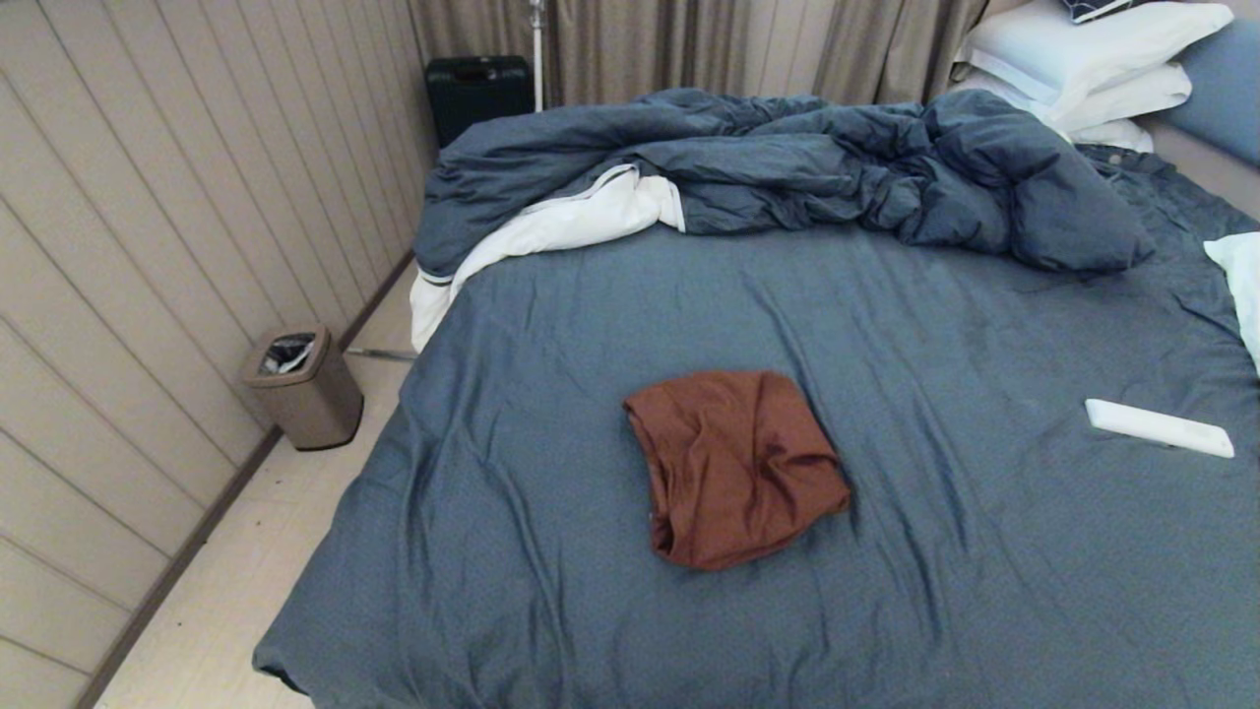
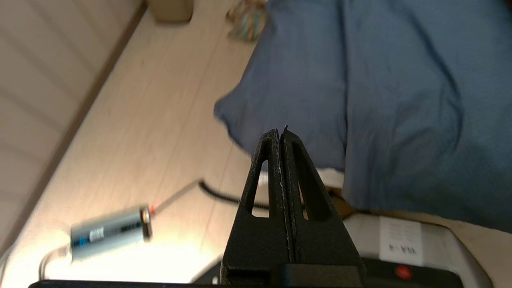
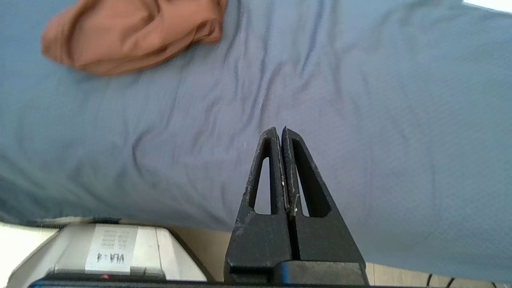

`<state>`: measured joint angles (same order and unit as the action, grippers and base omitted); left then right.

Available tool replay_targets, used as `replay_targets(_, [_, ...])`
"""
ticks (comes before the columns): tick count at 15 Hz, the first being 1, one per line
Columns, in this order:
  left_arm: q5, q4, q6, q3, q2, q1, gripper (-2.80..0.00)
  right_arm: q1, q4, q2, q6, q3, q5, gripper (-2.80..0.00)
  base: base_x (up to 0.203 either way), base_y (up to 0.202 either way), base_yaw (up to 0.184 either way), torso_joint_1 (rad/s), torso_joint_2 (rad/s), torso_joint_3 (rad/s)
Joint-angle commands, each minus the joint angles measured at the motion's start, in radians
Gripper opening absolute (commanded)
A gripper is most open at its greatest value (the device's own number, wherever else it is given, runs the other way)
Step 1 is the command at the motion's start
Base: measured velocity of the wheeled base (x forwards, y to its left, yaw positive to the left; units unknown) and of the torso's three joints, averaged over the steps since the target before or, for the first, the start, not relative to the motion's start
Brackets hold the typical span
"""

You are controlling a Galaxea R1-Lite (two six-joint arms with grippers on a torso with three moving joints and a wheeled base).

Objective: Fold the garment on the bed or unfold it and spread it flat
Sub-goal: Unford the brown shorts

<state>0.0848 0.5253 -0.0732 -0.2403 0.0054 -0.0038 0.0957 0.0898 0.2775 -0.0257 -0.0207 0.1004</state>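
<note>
Left to right, a waste bin (image 1: 303,388) stood on the floor beside the left edge of the bed (image 1: 551,325), against the panelled wall. The left claw (image 2: 282,134) hung off the near left corner of the bed, over the floor, its two fingers pressed together and holding nothing. Near the middle of the bed, somewhat toward the near edge, lay the garment (image 1: 733,466), rust-brown, gathered into a compact, roughly square bundle with wrinkles across its top. Judged from this shape, a fold was largely complete, though the layers looked loose and uneven; if spreading flat was intended, that work was all still to do. The right claw (image 3: 283,136) hovered over bare sheet near the near edge of the bed, well apart from the garment, likewise fully closed and empty. Farther right, a white flat slab (image 1: 1159,427) lay near the right edge. The rumpled duvet (image 1: 787,167) filled the far edge, and pillows (image 1: 1093,59) were stacked at the far right corner. Open sheet surrounded the garment on every side, leaving free room for approach; the slab and duvet were well clear.
</note>
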Motion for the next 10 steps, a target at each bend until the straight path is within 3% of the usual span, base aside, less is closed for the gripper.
replay_targets(1, [-0.007,-0.13,0.07,0.068,-0.005,0.0,-2.8,-0.053,0.003,-0.016,-0.012,0.005,0.003,-2.8,0.0,0.0,0.0,0.0,0.0,0.0])
replay_targets(2, [-0.011,-0.21,0.114,0.093,-0.004,0.0,-2.8,-0.096,0.002,-0.051,-0.031,0.005,0.003,-2.8,0.0,0.0,0.0,0.0,0.0,0.0])
replay_targets(3, [-0.017,-0.221,0.127,0.099,-0.005,-0.001,-2.8,-0.103,0.001,-0.093,-0.057,0.004,0.003,-2.8,0.0,0.0,0.0,0.0,0.0,0.0])
replay_targets(5, [-0.016,-0.23,0.124,0.101,-0.005,-0.001,-2.8,-0.098,-0.022,-0.212,-0.088,-0.001,-0.003,-2.8,0.0,0.0,0.0,0.0,0.0,0.0])
replay_targets(7, [-0.012,-0.318,0.118,0.124,-0.004,-0.001,-2.8,-0.095,-0.047,-0.277,-0.119,0.006,-0.056,-2.8,0.0,0.0,0.0,0.0,0.0,0.0])
replay_targets(9, [-0.016,-0.483,0.072,0.184,-0.004,-0.001,-2.8,-0.094,-0.036,-0.274,-0.094,0.021,-0.086,-2.8,0.0,0.0,0.0,0.0,0.0,0.0])
replay_targets(10, [-0.027,-0.511,0.029,0.196,-0.004,-0.001,-2.8,-0.094,-0.063,-0.274,-0.072,0.021,-0.09,-2.8,0.0,0.0,0.0,0.0,0.0,0.0])
